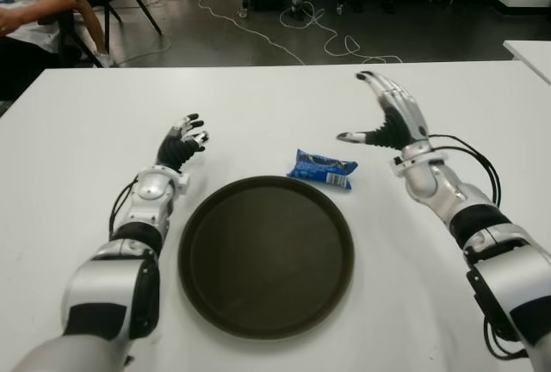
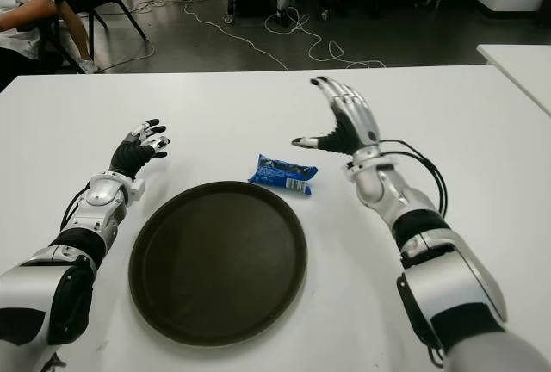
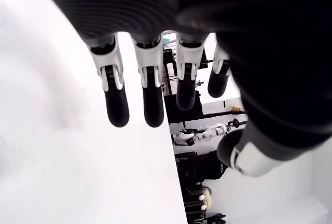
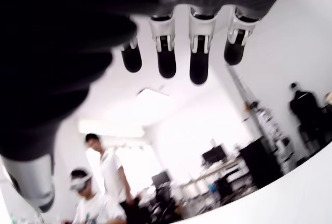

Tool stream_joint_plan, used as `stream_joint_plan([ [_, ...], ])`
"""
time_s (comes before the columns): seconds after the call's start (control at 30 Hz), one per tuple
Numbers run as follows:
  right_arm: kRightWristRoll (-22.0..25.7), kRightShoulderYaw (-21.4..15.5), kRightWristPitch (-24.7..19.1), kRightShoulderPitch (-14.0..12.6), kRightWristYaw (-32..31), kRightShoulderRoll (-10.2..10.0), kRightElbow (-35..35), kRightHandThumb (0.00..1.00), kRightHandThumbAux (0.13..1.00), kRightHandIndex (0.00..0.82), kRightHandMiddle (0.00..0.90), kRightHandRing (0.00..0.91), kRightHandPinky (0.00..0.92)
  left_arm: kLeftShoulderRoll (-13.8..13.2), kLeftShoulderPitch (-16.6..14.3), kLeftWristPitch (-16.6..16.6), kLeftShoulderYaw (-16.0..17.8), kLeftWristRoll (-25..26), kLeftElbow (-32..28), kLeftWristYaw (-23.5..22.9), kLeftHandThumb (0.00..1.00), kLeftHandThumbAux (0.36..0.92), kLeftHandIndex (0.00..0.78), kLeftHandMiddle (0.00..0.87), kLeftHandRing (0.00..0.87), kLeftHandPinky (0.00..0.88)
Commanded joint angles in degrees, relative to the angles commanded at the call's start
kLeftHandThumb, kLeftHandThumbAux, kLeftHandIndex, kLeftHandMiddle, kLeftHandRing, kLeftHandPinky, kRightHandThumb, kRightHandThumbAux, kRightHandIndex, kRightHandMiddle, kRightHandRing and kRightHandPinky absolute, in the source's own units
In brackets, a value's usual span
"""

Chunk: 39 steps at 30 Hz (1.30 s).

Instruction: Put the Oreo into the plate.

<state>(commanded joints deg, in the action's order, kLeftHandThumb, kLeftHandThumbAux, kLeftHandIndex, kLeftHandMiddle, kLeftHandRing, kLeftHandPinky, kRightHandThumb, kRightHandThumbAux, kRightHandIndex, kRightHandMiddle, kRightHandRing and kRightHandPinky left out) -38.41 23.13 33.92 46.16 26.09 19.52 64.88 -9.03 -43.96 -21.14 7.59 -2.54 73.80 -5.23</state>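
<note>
A blue Oreo packet (image 1: pixel 321 169) lies on the white table (image 1: pixel 77 148) just past the far right rim of the round dark plate (image 1: pixel 265 256). My right hand (image 1: pixel 386 118) is raised to the right of the packet, fingers spread and thumb pointing toward it, holding nothing. My left hand (image 1: pixel 184 141) shows left of the plate's far rim, fingers relaxed and holding nothing. In the right wrist view the fingertips (image 4: pixel 199 73) are extended with nothing between them; the left wrist view shows straight fingers (image 3: pixel 117 111) over the bare table.
A person sits on a chair (image 1: pixel 34 10) beyond the table's far left corner. Cables (image 1: pixel 284 36) trail on the floor behind the table. Another white table's corner (image 1: pixel 529 52) is at the far right.
</note>
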Motion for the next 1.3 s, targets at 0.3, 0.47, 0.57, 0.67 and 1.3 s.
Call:
stream_joint_plan([
  [0.3, -2.41, 3.55, -4.2, -0.69, -7.57, 1.81, -5.01, 0.0, 0.59, 0.034, 0.1, 0.097, 0.092, 0.07, -0.02, 0.16, -0.14, -0.12, 0.1, 0.29, 0.236, 0.64, 0.057, 0.156, 0.202, 0.266],
  [0.47, -2.86, 4.59, -7.92, -2.12, -13.38, 2.64, -11.29, 0.0, 0.572, 0.042, 0.115, 0.124, 0.136, 0.05, 0.01, -0.02, -0.3, -0.27, 0.04, 0.27, 0.239, 0.648, 0.056, 0.158, 0.202, 0.263],
  [0.57, -2.79, 4.84, -9.84, -3.12, -15.75, 2.81, -14.39, 0.0, 0.562, 0.043, 0.127, 0.141, 0.161, 0.04, 0.07, -0.27, -0.49, -0.47, -0.07, 0.42, 0.242, 0.652, 0.055, 0.152, 0.194, 0.252],
  [0.67, -2.85, 4.99, -11.04, -3.99, -17.16, 2.9, -16.74, 0.0, 0.558, 0.043, 0.136, 0.154, 0.182, 0.03, 0.11, -0.42, -0.59, -0.56, -0.12, 0.55, 0.242, 0.654, 0.055, 0.146, 0.189, 0.244],
  [1.3, -1.93, 5.26, -10.03, -7.37, -18.3, 1.19, -21.64, 0.0, 0.504, 0.057, 0.1, 0.086, 0.085, 0.05, 0.17, -0.41, -0.59, -0.38, -0.04, 0.59, 0.23, 0.655, 0.055, 0.157, 0.196, 0.248],
])
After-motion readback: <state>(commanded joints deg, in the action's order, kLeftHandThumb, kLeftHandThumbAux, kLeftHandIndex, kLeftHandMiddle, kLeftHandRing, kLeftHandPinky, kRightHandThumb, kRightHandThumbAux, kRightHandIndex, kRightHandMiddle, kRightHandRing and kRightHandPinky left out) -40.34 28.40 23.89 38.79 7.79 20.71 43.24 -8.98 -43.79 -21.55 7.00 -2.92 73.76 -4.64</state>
